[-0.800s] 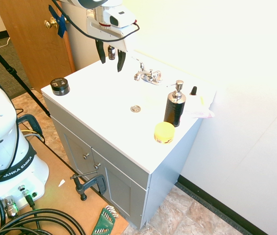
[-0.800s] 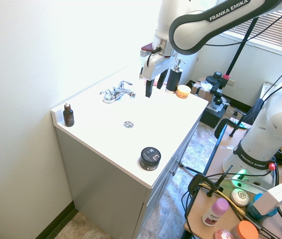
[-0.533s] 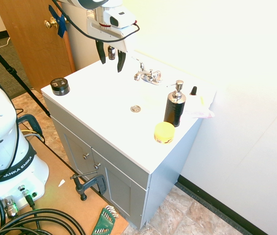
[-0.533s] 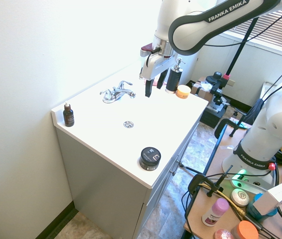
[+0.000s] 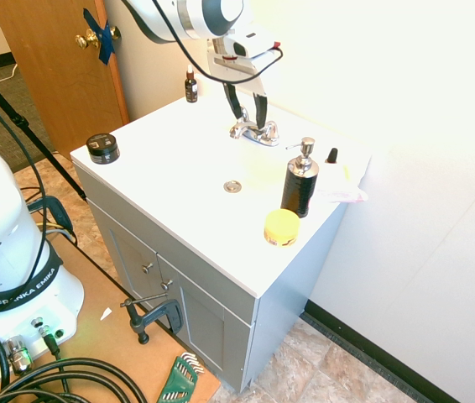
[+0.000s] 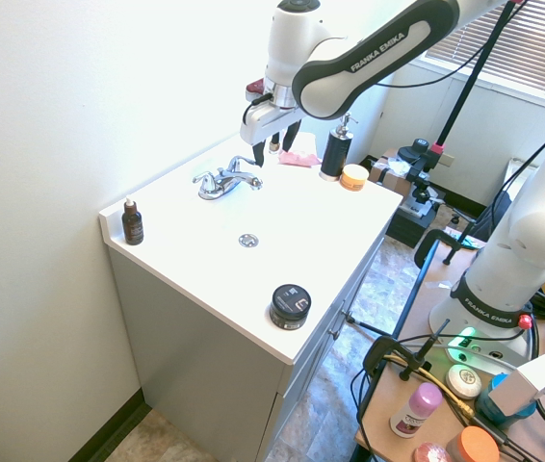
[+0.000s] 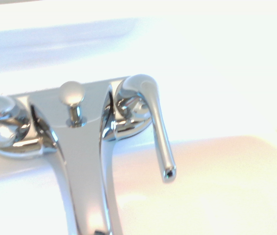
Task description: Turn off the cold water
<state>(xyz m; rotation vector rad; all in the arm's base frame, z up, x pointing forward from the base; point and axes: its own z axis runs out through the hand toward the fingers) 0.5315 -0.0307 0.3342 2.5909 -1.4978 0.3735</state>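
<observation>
The gripper (image 5: 248, 115), fingers spread and holding nothing, hangs just above the chrome faucet (image 5: 254, 131) at the back of the white sink top (image 5: 162, 159). The nearer lever handle (image 7: 154, 127) lies directly below, its long axis pointing toward the basin, beside the spout (image 7: 82, 171).

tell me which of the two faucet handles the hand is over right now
The hand, open, hangs over the faucet handle on the side toward the black pump bottle. The other handle, toward the small dropper bottle, stands clear of it.
</observation>
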